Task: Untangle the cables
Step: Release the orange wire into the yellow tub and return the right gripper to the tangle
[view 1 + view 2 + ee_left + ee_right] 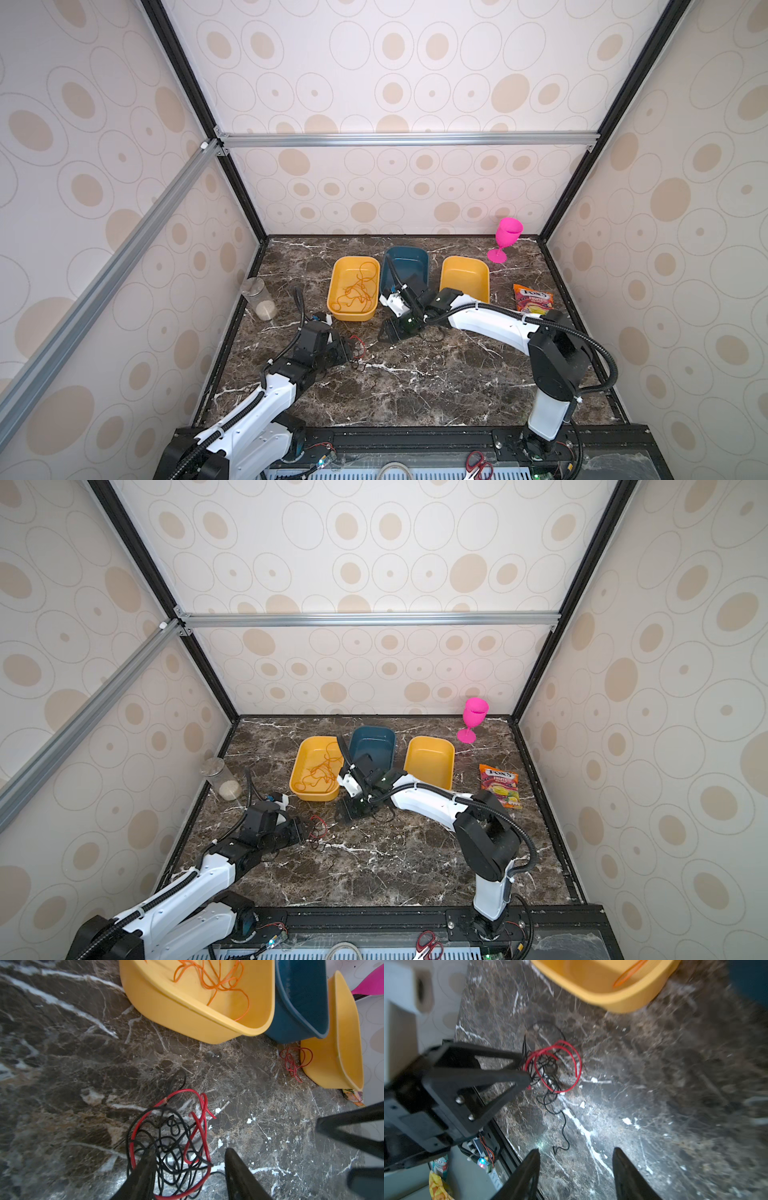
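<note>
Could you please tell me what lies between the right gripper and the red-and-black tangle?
In the right wrist view, only bare table and a thin black tail trailing from the tangle toward the right gripper.

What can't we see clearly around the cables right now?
- Blue tray floor: near half hidden by the right arm, both top views.
- Small red cable: under that arm in top views.
- Black cable: too thin to trace in top views.
- Right wrist view: motion-blurred, table detail smeared.

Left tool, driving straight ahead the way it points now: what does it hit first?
The tangle of red and black cables, lying between the left tool's open jaws on the marble table. Beyond it the yellow tray sits farther off; depth is unclear.
</note>
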Robot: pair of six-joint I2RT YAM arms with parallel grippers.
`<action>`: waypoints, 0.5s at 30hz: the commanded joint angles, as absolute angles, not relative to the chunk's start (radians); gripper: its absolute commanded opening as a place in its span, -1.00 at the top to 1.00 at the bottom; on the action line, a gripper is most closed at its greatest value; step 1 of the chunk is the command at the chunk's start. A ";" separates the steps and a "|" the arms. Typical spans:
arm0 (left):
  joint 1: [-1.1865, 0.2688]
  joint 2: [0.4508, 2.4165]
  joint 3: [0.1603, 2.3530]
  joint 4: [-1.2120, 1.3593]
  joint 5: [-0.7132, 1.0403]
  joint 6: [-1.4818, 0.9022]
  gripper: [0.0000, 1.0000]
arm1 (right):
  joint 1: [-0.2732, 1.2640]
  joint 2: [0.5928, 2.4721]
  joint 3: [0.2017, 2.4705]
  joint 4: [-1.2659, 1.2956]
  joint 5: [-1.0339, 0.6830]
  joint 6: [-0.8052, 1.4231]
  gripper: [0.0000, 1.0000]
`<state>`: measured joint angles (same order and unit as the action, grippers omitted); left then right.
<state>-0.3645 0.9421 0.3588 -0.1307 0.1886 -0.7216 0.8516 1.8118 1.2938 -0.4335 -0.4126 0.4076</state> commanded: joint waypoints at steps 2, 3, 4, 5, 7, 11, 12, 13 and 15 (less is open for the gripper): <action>-0.359 0.944 0.364 -0.091 0.172 -0.681 -0.05 | 0.914 1.825 1.238 -0.311 -0.462 0.433 -0.17; -0.359 0.945 0.359 -0.083 0.173 -0.681 -0.05 | 0.924 1.839 1.236 -0.298 -0.463 0.439 -0.17; -0.359 0.946 0.355 -0.074 0.176 -0.681 -0.05 | 0.935 1.855 1.236 -0.288 -0.465 0.448 -0.16; -0.359 0.946 0.350 -0.065 0.179 -0.681 -0.05 | 0.944 1.870 1.238 -0.279 -0.459 0.456 -0.16; -0.359 0.945 0.344 -0.060 0.180 -0.673 -0.05 | 0.959 1.899 1.236 -0.261 -0.454 0.473 -0.14; -0.360 0.942 0.335 -0.059 0.167 -0.660 -0.04 | 0.977 1.949 1.240 -0.248 -0.432 0.503 -0.05; -0.359 0.939 0.332 -0.057 0.165 -0.662 -0.05 | 0.982 1.958 1.242 -0.251 -0.430 0.503 -0.04; -0.359 0.934 0.325 -0.053 0.161 -0.667 -0.04 | 0.988 1.963 1.241 -0.253 -0.426 0.503 -0.02; -0.359 0.923 0.310 -0.034 0.161 -0.678 -0.04 | 1.000 1.969 1.241 -0.259 -0.406 0.503 -0.02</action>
<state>-0.3645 0.9401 0.3264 -0.0612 0.1799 -0.6880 0.9787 1.9602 1.2396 -0.2665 -0.4320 0.4873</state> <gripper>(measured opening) 0.523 0.510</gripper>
